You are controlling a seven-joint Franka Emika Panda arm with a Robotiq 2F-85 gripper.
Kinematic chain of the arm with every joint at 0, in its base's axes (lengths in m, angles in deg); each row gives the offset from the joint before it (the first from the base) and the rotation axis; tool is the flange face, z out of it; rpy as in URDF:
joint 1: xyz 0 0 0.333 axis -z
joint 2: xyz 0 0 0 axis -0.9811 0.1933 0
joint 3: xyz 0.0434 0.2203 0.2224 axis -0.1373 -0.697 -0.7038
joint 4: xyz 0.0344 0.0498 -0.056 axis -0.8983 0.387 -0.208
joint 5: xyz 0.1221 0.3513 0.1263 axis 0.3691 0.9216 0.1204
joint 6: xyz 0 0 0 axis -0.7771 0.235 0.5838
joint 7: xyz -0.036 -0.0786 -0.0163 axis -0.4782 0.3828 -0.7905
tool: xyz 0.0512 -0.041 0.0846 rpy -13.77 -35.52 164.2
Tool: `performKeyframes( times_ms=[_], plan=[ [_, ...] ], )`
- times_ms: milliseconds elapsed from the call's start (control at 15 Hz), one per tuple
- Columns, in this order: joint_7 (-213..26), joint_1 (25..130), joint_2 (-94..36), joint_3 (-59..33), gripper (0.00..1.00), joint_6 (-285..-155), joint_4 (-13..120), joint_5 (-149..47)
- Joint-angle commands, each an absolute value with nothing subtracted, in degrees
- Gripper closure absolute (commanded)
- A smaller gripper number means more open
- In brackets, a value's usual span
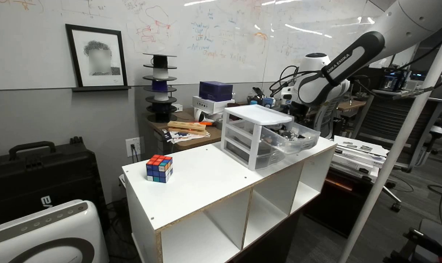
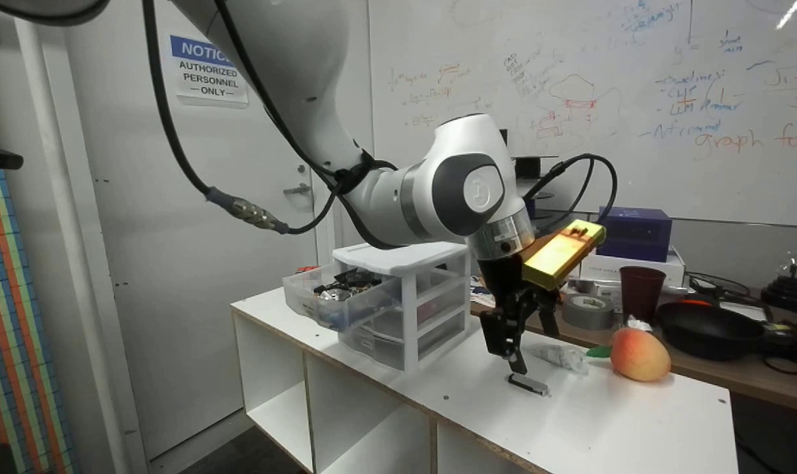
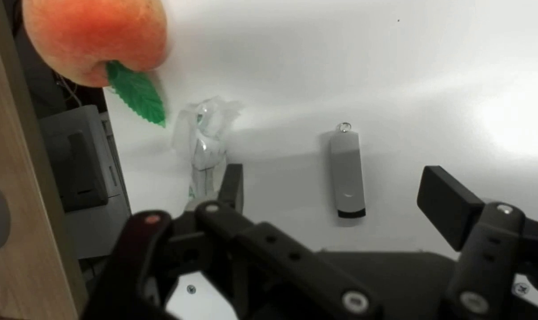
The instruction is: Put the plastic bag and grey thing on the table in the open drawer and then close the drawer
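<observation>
A glossy white wall (image 1: 239, 40) covered in red, blue and orange marker scrawl rises above a flat grey lower wall (image 1: 104, 120), catching bright streaks of light (image 1: 303, 30), with a black-framed portrait (image 1: 98, 56) standing against it on a narrow dark ledge (image 1: 101, 88). I can also see a pale grey door (image 2: 201, 283) bearing a blue-and-white "Authorized Personnel Only" sign (image 2: 204, 76). Elsewhere there's a brown wooden desk (image 1: 214, 134) and a black mesh-backed office chair (image 1: 378, 117) on dark grey flooring (image 1: 418, 204).

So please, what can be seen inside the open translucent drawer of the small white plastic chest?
The open drawer holds a pile of small black and silvery items, too jumbled to name, in both exterior views. What lies beneath them is covered.
</observation>
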State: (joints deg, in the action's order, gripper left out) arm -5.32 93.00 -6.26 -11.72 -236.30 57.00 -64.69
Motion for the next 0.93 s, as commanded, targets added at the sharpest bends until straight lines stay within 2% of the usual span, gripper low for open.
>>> performKeyframes(
  times_ms=[0, 333, 600, 867],
  plan=[
    [-4.5, 93.1, -11.0, -12.1, 0.0, -240.3, 64.4, -66.3],
    [-5.5, 92.7, -11.2, -10.8, 0.0, -245.2, 67.5, -68.1],
    [-7.5, 91.6, -8.2, -7.7, 0.0, -250.2, 64.4, -71.4],
    [-7.8, 92.1, -6.1, -8.1, 0.0, -249.9, 62.0, -70.8]
  ],
)
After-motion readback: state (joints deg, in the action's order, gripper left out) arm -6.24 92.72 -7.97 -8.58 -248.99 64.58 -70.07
